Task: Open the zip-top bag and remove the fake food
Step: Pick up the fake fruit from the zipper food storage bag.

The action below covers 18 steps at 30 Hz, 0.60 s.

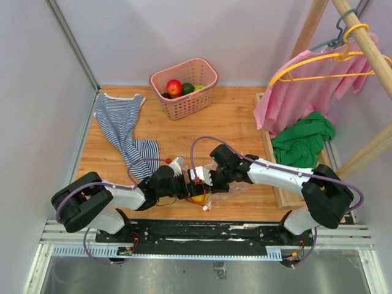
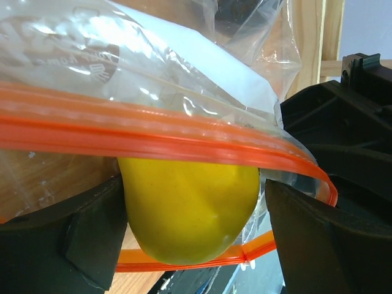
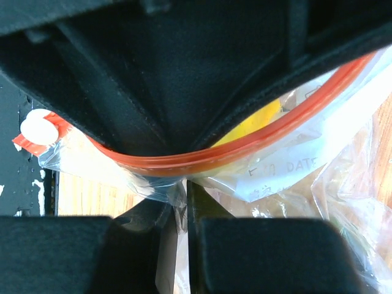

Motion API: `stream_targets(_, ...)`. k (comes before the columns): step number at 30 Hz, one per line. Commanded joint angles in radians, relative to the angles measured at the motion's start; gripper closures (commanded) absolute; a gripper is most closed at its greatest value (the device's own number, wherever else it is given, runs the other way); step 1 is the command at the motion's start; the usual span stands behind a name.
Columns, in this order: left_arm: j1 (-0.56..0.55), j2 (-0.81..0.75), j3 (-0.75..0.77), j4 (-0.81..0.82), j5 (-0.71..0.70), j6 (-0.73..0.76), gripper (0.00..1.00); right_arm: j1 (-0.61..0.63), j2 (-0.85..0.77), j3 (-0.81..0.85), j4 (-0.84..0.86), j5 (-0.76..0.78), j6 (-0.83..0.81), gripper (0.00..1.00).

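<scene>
The zip-top bag lies near the front middle of the table, between both grippers. Its orange zip strip is parted into a mouth. A yellow piece of fake food sits in that mouth, and my left gripper stands open with its fingers on either side of it. My right gripper is shut on the clear plastic just under the zip strip, beside the white label. In the top view the left gripper and the right gripper almost meet. A red apple and green pieces lie in the pink basket.
A striped cloth lies at the left. A pink shirt hangs on a yellow hanger at the right, above a green cloth on a wooden rack base. The metal rail runs along the near edge.
</scene>
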Motion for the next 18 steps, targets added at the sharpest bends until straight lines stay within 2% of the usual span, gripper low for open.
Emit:
stream_targets(1,-0.012,0.005,0.009,0.031,-0.008,-0.008,0.11,0.019,0.012,0.044,0.036,-0.004,0.028,0.92)
stream_targets(7,-0.011,-0.047,-0.044,0.029,-0.04,-0.021,0.28,-0.009,-0.005,0.04,0.025,-0.008,0.013,0.9)
stream_targets(11,-0.009,-0.109,-0.08,0.004,-0.077,-0.02,0.37,-0.023,-0.025,0.022,0.018,0.007,-0.025,0.8)
stream_targets(14,0.0,-0.166,-0.099,-0.024,-0.091,-0.019,0.4,-0.024,-0.019,0.016,0.012,0.04,-0.054,0.74)
stream_targets(18,0.019,-0.261,-0.121,-0.079,-0.092,-0.011,0.44,-0.024,-0.002,0.021,0.003,0.079,-0.071,0.73)
